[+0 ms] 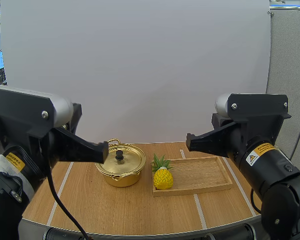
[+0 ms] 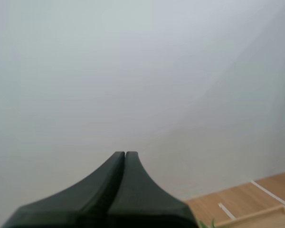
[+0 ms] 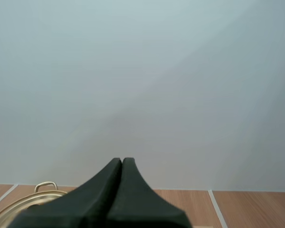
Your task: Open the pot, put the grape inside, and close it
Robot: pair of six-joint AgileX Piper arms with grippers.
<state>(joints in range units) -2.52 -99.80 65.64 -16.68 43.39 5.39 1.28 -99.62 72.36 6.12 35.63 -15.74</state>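
While the left hand (image 1: 105,150) and right hand (image 1: 189,142) hang closed and empty above the table (image 1: 115,210), nothing is done yet: the lid (image 1: 127,160) sits on the gold pot (image 1: 121,178), and the only fruit, a pineapple (image 1: 163,178) rather than grapes, stands on the tray (image 1: 202,175) beside it.

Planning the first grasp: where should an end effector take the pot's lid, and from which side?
Likely the black knob at the centre of the lid, from straight above: it stands upright, proud of the lid, the one narrow part to pinch. The left end effector is nearest.
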